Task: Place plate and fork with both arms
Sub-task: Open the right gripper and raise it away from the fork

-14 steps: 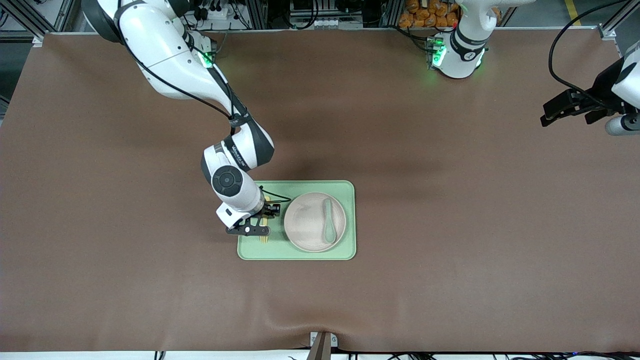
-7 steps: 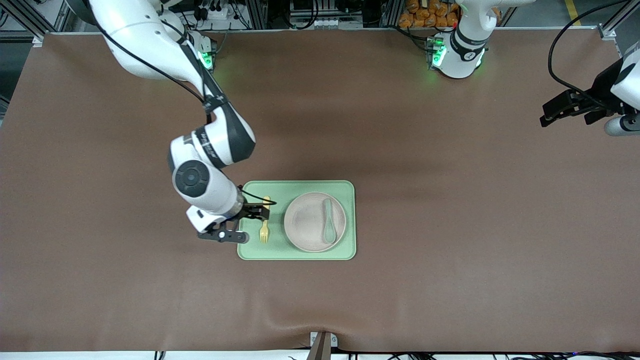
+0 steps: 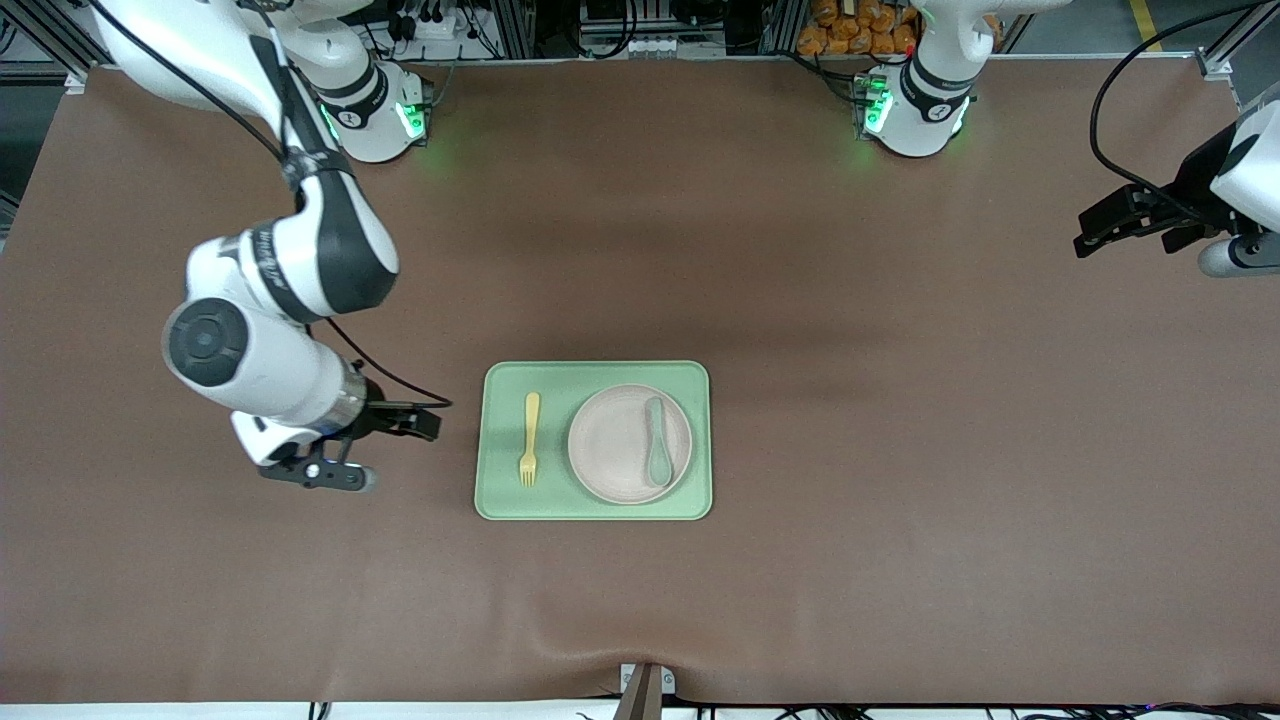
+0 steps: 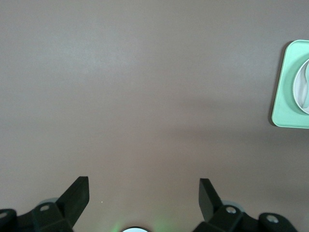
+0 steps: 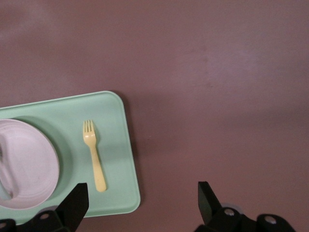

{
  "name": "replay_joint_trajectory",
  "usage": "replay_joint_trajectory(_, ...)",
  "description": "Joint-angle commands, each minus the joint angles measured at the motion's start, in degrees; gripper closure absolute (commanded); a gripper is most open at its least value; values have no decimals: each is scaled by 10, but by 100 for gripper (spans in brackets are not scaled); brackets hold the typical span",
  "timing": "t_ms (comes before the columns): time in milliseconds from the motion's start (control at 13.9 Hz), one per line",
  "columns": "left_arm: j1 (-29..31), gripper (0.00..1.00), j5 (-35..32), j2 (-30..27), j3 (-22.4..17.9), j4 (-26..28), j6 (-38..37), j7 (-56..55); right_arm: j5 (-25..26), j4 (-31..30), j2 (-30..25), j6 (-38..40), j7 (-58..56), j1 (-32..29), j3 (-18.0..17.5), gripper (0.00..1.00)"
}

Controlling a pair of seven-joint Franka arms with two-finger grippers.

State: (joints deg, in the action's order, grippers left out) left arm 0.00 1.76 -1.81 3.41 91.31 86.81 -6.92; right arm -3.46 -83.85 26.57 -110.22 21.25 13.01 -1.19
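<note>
The pale-yellow fork (image 3: 529, 438) lies flat on the light-green tray (image 3: 593, 505), beside the pinkish-beige plate (image 3: 620, 450), which is also on the tray. A grey-green spoon (image 3: 656, 440) rests on the plate. My right gripper (image 3: 398, 452) is open and empty, over bare table beside the tray toward the right arm's end. The right wrist view shows the fork (image 5: 94, 154), tray (image 5: 118, 125) and plate (image 5: 29, 164) ahead of my open right gripper (image 5: 142, 193). My left gripper (image 3: 1085, 232) waits open and empty over the left arm's end of the table; its own view (image 4: 144, 191) shows it open.
The brown table mat (image 3: 900, 400) spreads wide around the tray. In the left wrist view the tray's corner (image 4: 285, 96) and the plate's rim (image 4: 303, 92) show at the edge. The arm bases (image 3: 915, 110) stand along the table's edge farthest from the front camera.
My right gripper was over the fork on the tray. It has let go, leaving the fork on the tray, and has moved off toward the right arm's end. The left arm has barely moved.
</note>
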Motion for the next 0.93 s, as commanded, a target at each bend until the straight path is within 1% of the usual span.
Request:
replay_joint_trajectory(0, 1, 0, 7, -6, 2, 5, 7, -9, -6, -13, -27, 16, -51, -67, -35, 0)
replay_joint_trajectory(72, 1, 0, 7, -6, 2, 4, 7, -8, -5, -14, -34, 20, -57, -87, -54, 0)
replay_joint_trajectory(215, 1, 0, 7, -6, 2, 5, 7, -9, -4, -16, -49, 30, -59, -123, -74, 0)
replay_joint_trajectory(359, 0, 0, 7, -6, 2, 4, 7, -9, -4, -16, -70, 48, -57, -155, -104, 0)
replay_joint_trajectory(503, 0, 0, 7, -6, 2, 4, 7, -9, -1, -18, -107, 76, -54, -146, -97, 0)
replay_joint_trajectory(646, 0, 0, 7, -6, 2, 5, 7, -9, -1, -18, -144, 112, -59, -115, -52, 0)
replay_joint_trajectory(862, 1, 0, 7, -6, 2, 6, 6, -9, -1, -19, -201, 157, -74, -123, -49, 0)
